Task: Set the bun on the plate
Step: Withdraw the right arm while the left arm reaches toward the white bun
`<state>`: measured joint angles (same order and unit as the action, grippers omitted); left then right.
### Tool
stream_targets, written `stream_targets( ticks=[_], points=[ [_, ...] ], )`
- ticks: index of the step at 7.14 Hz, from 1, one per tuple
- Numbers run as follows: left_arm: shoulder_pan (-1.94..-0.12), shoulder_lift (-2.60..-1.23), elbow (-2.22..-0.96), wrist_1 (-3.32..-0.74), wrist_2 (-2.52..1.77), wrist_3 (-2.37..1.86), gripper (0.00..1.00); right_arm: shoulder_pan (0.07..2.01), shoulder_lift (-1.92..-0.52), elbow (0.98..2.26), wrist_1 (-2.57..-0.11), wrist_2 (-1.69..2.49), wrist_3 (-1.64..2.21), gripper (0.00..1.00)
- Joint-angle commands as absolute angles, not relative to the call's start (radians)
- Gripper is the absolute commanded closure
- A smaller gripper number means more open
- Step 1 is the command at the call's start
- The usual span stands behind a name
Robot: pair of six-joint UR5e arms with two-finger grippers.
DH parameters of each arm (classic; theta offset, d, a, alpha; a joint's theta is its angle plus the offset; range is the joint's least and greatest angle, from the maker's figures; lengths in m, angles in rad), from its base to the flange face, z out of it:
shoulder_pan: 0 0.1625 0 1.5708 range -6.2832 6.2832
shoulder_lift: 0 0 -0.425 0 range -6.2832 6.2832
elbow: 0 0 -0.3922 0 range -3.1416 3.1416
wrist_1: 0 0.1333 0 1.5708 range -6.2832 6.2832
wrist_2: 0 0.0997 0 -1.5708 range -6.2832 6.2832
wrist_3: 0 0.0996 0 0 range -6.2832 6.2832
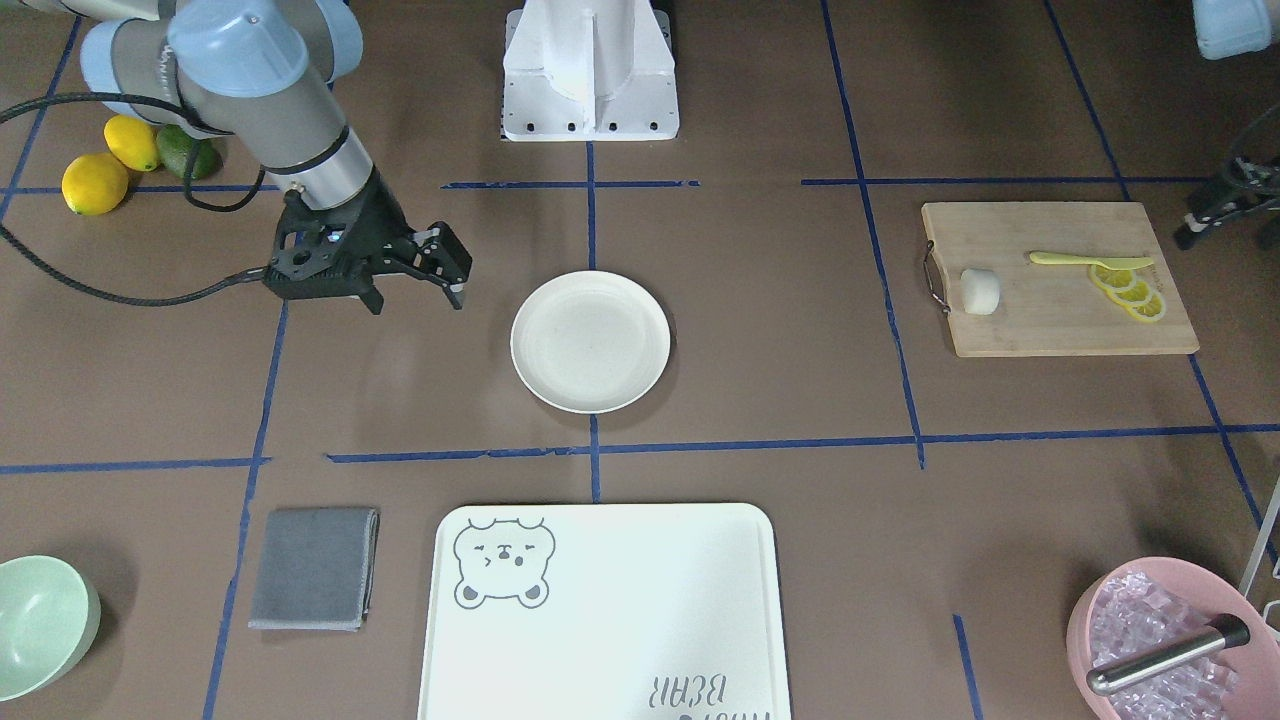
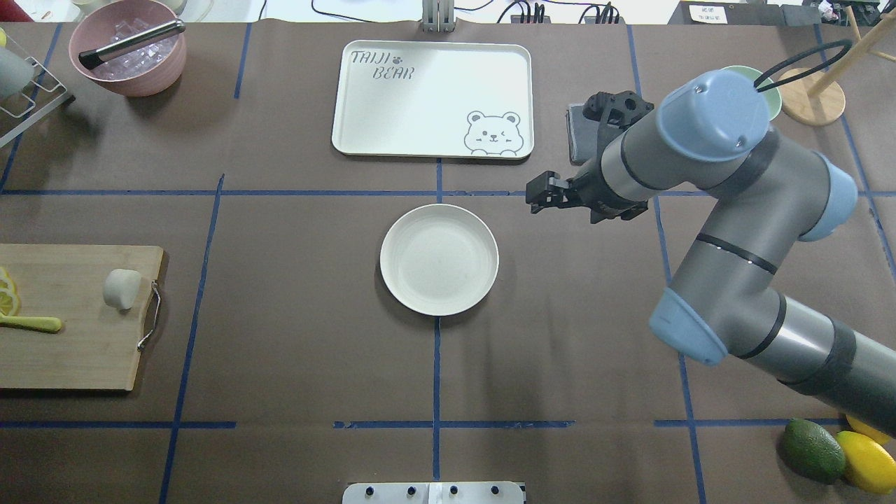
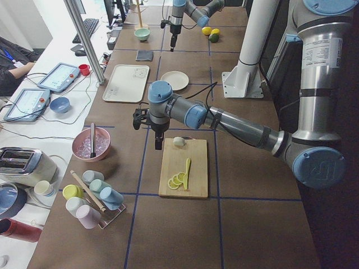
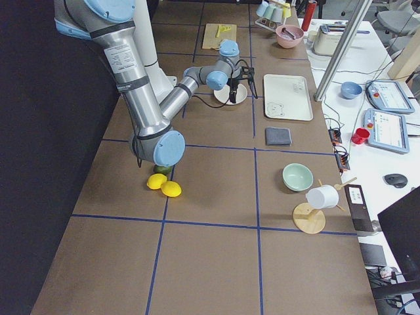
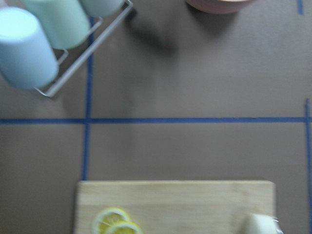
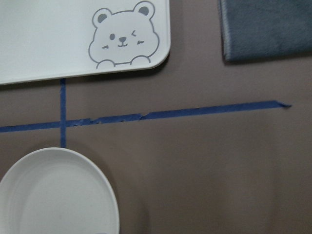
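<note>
The small white bun [image 1: 980, 291] [image 2: 121, 288] lies on a wooden cutting board [image 1: 1060, 310], near its handle end. The round cream plate [image 1: 590, 341] [image 2: 439, 259] sits empty at the table's middle. My right gripper [image 1: 415, 298] [image 2: 540, 199] hovers open beside the plate, nothing between its fingers. A good part of the plate shows in the right wrist view. My left gripper [image 1: 1215, 212] [image 3: 159, 141] hangs above the board's end near the bun; it is open. The left wrist view catches the bun [image 5: 261, 225] at its bottom edge.
Lemon slices [image 1: 1130, 290] and a yellow knife [image 1: 1085, 260] share the board. A bear-printed tray [image 1: 600, 610], grey cloth [image 1: 314, 568], green bowl [image 1: 35, 625] and pink ice bowl [image 1: 1160, 640] line the far side. Lemons [image 1: 95, 183] and an avocado [image 2: 812, 450] lie by the right arm.
</note>
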<state>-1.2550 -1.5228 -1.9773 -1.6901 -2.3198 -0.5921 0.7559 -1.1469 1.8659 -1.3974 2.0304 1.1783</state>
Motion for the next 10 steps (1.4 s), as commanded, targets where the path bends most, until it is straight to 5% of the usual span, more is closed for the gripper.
stream_targets(
  ticks=[1, 5, 10],
  points=[
    [-1.023, -1.517, -1.999, -1.854, -2.156, -0.904, 0.0, 0.889, -1.239, 1.867, -1.404, 2.141, 0.952, 0.0],
    [-0.853, -1.516, -1.932, -2.006, -2.019, -1.04, 0.0, 1.181, -1.451, 1.833, -1.434, 2.24, 0.422, 0.0],
    [-0.781, -1.502, -1.827, -2.115, -1.962, -1.04, 0.0, 1.302, -1.486, 1.805, -1.609, 2.238, 0.167, 0.0]
  ],
)
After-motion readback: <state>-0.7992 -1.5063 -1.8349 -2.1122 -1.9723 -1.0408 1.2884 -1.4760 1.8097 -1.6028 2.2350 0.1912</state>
